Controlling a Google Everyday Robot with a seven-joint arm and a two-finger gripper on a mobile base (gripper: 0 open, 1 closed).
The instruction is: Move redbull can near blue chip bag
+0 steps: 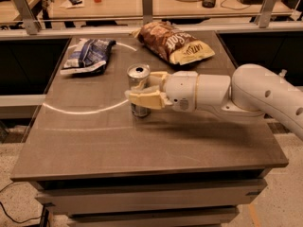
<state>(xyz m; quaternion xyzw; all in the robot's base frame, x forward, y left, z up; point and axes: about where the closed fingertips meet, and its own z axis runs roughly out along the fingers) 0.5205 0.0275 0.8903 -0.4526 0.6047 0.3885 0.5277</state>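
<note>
The redbull can (138, 75), slim and silver with a pull-tab top, stands upright near the middle of the table. My gripper (141, 86) reaches in from the right and is closing around the can: the near finger (144, 99) crosses the can's front and the far finger (158, 76) lies against its right rear side. The can's base still rests on the table. The blue chip bag (88, 55), dark blue and white, lies flat at the back left, well apart from the can.
A larger brown and yellow chip bag (174, 43) lies at the back of the table, right of centre. The grey table (156, 145) has a raised rail along its back edge. My white arm (246, 96) stretches over the right side.
</note>
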